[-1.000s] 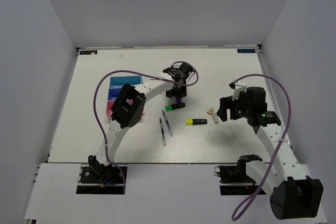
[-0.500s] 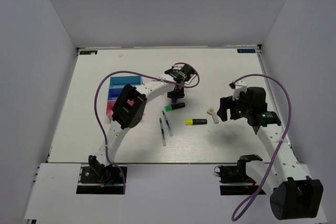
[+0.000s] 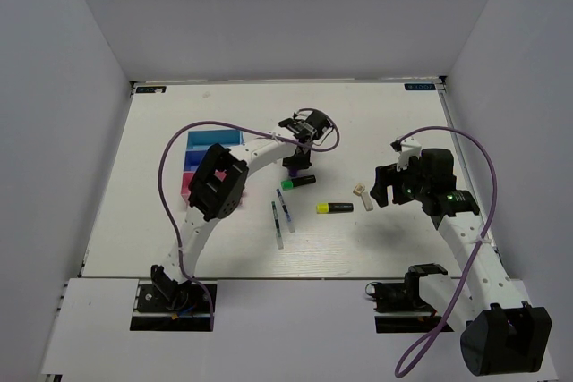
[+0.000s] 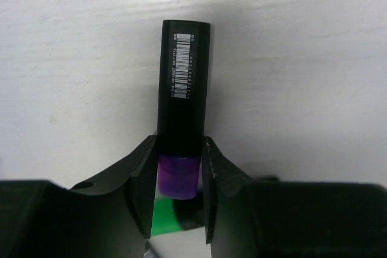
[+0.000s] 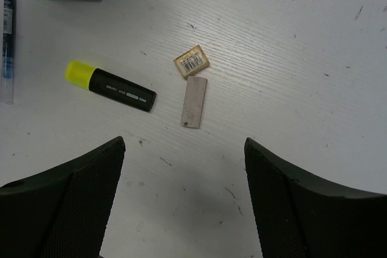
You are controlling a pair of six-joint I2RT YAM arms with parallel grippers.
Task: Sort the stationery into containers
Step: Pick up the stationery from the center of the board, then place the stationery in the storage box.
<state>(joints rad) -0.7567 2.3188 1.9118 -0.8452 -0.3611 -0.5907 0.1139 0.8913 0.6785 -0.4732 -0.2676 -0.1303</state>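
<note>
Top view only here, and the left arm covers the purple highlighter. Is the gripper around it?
Observer: Yes. The left gripper's fingers closely flank the purple highlighter at its cap end; contact unclear.
Operator: Lying flat?
Observer: Flat on the table, barcode up.
Operator: And the right gripper?
Observer: Open above the cream piece, which lies beside a small barcoded block.

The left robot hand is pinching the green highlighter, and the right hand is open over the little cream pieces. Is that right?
Almost. The left gripper is pinching the purple highlighter, not the green one; the left wrist view shows its purple end between the fingers. The green highlighter lies loose nearby. The right gripper is open over the cream pieces, as you said.
</note>
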